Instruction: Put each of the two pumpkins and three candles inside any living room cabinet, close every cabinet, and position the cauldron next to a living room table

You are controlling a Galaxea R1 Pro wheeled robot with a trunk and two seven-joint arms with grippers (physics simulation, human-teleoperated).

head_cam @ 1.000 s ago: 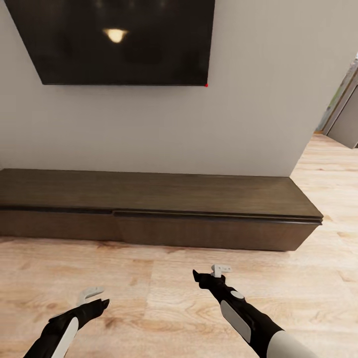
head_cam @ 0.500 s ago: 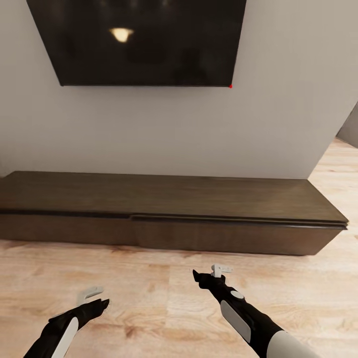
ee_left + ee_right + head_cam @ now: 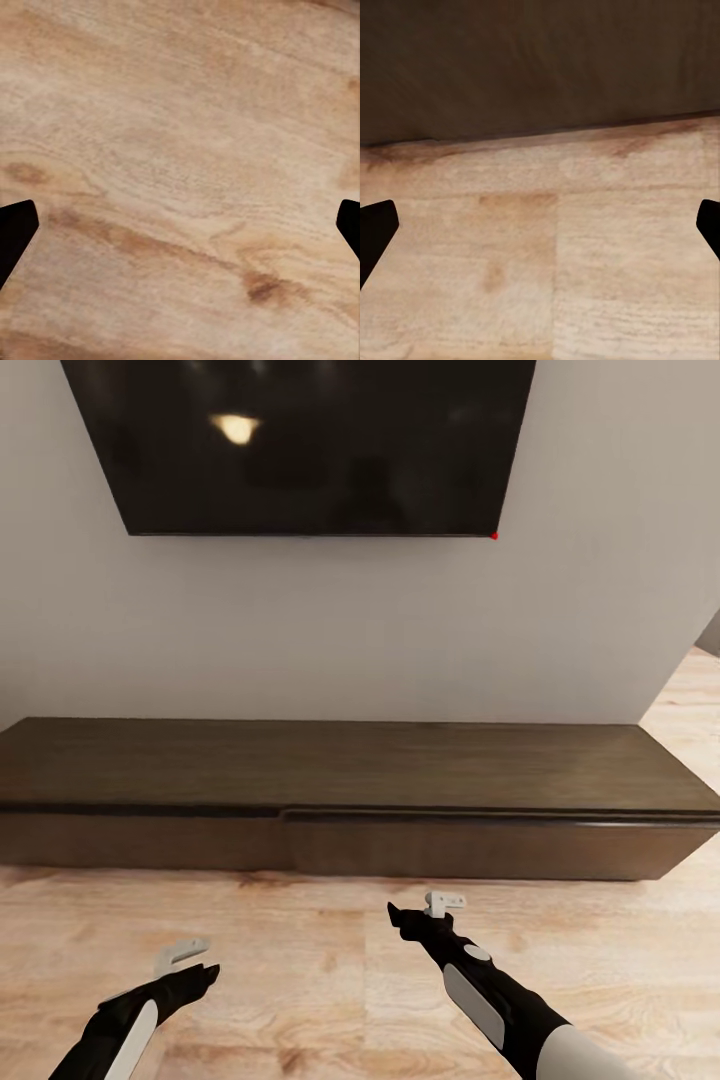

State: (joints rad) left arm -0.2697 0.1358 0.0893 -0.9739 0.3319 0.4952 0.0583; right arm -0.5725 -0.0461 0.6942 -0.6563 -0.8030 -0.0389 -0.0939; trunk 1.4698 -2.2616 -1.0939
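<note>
Robot faces the shut cabinet [image 3: 400, 780].
Both pincers, left gripper [image 3: 182, 958] and right gripper [image 3: 425, 910], are spread and empty; next, pull a front open.

left gripper [image 3: 190, 957]: jaws apart, empty | right gripper [image 3: 420, 910]: same

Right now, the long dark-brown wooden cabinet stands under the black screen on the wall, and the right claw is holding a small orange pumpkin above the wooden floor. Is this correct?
Not quite. The right claw holds nothing: the right wrist view shows its fingers wide apart over the light wooden floor. The long dark-brown wooden cabinet does stand under the black wall screen, as the head view shows.
</note>
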